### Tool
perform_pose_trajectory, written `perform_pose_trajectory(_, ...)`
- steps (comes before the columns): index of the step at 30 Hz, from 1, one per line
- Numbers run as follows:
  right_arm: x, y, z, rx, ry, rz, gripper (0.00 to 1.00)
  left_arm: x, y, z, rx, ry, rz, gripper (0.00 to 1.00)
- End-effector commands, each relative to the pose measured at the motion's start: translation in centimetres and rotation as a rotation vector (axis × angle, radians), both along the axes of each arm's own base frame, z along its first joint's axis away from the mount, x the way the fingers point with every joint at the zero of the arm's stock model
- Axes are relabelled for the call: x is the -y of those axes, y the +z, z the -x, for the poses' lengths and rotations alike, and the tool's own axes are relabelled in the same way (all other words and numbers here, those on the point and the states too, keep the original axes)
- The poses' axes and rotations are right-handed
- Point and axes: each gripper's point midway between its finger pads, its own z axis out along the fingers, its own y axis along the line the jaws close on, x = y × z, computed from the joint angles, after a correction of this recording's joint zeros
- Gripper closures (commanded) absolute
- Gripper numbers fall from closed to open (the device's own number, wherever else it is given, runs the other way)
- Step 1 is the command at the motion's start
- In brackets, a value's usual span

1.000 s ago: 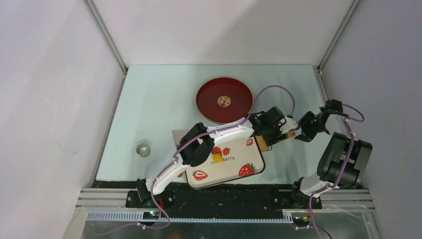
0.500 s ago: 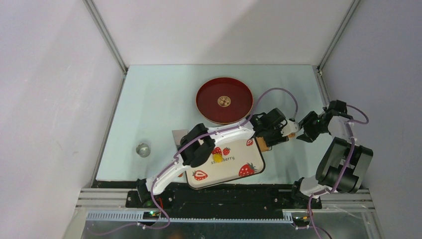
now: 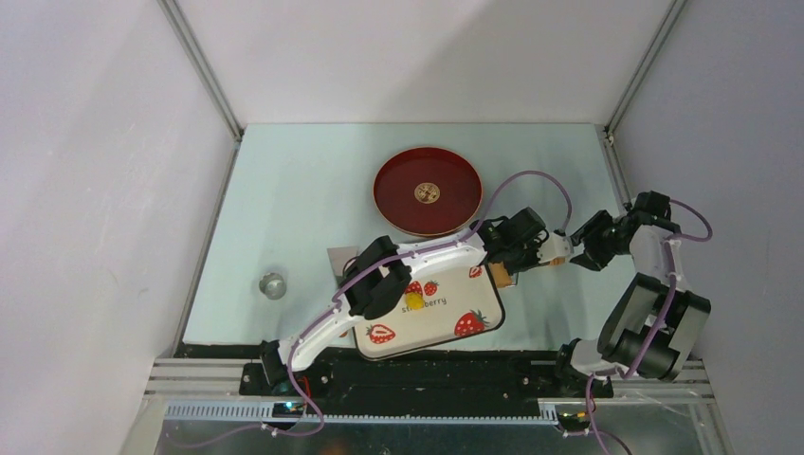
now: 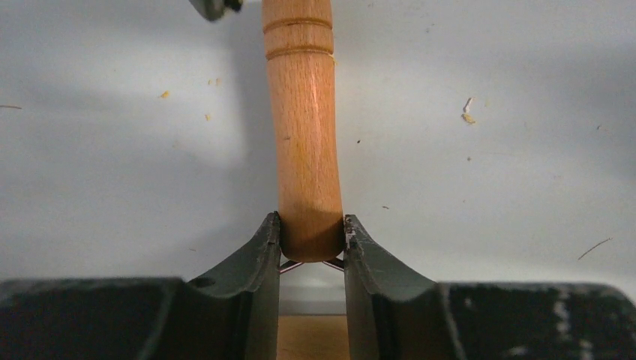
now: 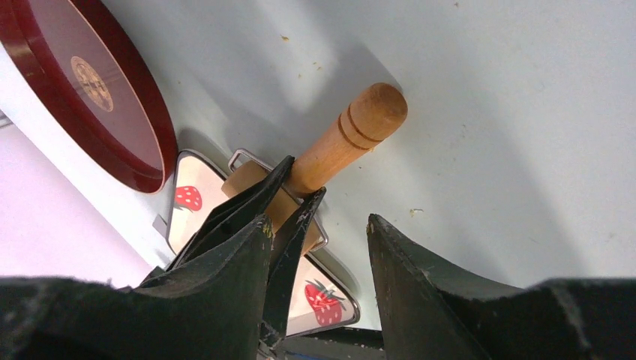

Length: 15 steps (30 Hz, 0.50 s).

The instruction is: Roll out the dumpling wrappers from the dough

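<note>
Pale table [image 3: 303, 209], dough [image 3: 413, 302] on tray [image 3: 446, 324], well apart from left pincer [image 3: 548, 250]

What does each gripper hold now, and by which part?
The left gripper clamps the light-brown wooden rolling pin by its handle; the right gripper, open, holds nothing.

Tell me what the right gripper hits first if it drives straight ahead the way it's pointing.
Most likely the free end of the rolling pin, which sticks out toward the right gripper from the left gripper; depth is hard to judge.
</note>
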Motion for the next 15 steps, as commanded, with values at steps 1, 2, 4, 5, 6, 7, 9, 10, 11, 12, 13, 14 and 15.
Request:
perform_pose_trajectory(1, -0.1, 2.3, 0.1, 0.053, -0.012, -0.001, 0.46, -0.3, 1.2, -0.1, 0.013, -0.008, -0.014, 0.99)
perform_pose_trajectory(2, 0.0, 2.4, 0.1, 0.059, -0.016, -0.003, 0.46, -0.2, 1.8, -0.2, 0.017, -0.005, -0.003, 1.00)
perform_pose_trajectory(4, 0.0, 2.8, 0.1, 0.070, -0.023, -0.007, 0.46, 0.3, 3.4, -0.4, 0.028, -0.001, 0.032, 1.00)
perform_pose_trajectory(5, 0.0, 2.9, 0.0, 0.078, -0.026, -0.008, 0.46, 0.4, 4.6, -0.5, 0.037, 0.001, 0.053, 1.00)
perform_pose_trajectory(6, 0.0, 3.1, 0.0, 0.085, -0.029, -0.014, 0.46, 0.6, 5.3, -0.6, 0.038, 0.006, 0.072, 1.00)
perform_pose_trajectory(7, 0.0, 3.4, 0.0, 0.095, -0.030, -0.015, 0.46, 0.7, 6.4, -0.7, 0.038, 0.003, 0.102, 1.00)
perform_pose_trajectory(9, 0.0, 3.8, -0.1, 0.111, -0.029, -0.021, 0.46, 0.9, 8.4, -0.8, 0.018, 0.000, 0.156, 1.00)
perform_pose_trajectory(10, -0.1, 4.0, -0.1, 0.119, -0.028, -0.026, 0.46, 0.8, 8.9, -0.8, 0.005, 0.002, 0.171, 1.00)
perform_pose_trajectory(11, -0.2, 4.2, -0.1, 0.124, -0.026, -0.029, 0.46, 0.9, 10.1, -0.9, -0.002, -0.007, 0.202, 1.00)
perform_pose_trajectory(12, -0.4, 4.4, -0.1, 0.134, -0.025, -0.037, 0.46, 0.8, 10.5, -0.9, -0.014, -0.004, 0.213, 1.00)
perform_pose_trajectory(13, -0.4, 4.6, -0.2, 0.141, -0.023, -0.040, 0.46, 0.7, 11.5, -1.2, -0.014, -0.003, 0.235, 1.00)
perform_pose_trajectory(14, -0.6, 5.0, -0.3, 0.159, -0.019, -0.045, 0.46, 0.5, 12.2, -1.2, -0.012, -0.001, 0.246, 1.00)
perform_pose_trajectory(15, -0.6, 5.2, -0.3, 0.168, -0.017, -0.047, 0.46, 0.3, 12.5, -1.6, -0.008, 0.005, 0.250, 1.00)
